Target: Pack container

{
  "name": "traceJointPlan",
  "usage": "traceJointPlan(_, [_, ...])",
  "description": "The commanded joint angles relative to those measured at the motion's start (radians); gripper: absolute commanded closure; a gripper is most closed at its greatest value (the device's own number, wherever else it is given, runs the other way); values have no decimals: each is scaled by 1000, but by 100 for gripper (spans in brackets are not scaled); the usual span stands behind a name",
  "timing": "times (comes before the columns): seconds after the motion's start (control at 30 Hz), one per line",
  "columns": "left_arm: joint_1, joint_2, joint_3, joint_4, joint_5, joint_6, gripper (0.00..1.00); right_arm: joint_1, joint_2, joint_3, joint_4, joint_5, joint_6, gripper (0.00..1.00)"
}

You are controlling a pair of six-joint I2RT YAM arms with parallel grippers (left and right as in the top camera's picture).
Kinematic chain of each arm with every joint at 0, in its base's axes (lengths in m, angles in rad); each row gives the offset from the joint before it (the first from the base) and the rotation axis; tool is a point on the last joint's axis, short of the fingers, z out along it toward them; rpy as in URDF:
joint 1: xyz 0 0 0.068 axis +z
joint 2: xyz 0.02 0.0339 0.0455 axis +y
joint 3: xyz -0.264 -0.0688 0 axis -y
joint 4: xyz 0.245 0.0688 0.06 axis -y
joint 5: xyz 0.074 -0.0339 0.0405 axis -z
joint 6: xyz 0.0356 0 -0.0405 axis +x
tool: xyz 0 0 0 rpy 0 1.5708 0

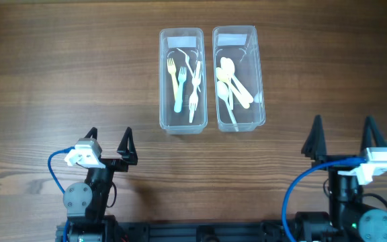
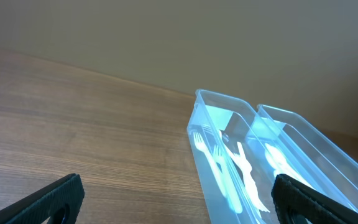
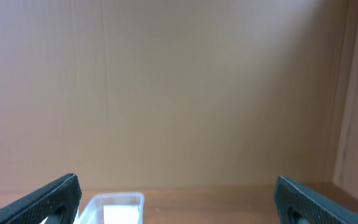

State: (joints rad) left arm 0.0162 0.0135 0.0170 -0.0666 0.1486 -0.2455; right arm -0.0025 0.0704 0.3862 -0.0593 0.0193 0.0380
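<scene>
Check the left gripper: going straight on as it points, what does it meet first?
Probably nothing: the left gripper, open, points across bare table, and the fork container sits right of that line. The wrist view puts it close, so the margin is uncertain.

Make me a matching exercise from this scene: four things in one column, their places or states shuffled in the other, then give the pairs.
Column A
1. forks
2. left gripper
3. spoons
4. right gripper

Column B
a. open and empty, low on the right of the overhead view
b. lying in the right container
c. open and empty, low on the left of the overhead view
d. lying in the left container

Pairs: 1-d, 2-c, 3-b, 4-a
</scene>
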Motion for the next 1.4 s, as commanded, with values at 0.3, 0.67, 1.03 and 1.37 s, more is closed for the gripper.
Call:
traceJointPlan(0.3, [8,-11,-9,3,15,-9,0,5,-38,-266,201,-13,103,0])
traceJointPlan(0.67, [8,-11,-9,3,15,-9,0,5,-68,-362,211,-86,25,0])
traceJointPlan(1.03, [8,-11,-9,3,15,-9,0,5,-68,-381,166,-151,-222,0])
traceJointPlan(1.37, [8,-11,-9,3,15,-9,0,5,-58,-381,69,-148,-222,0])
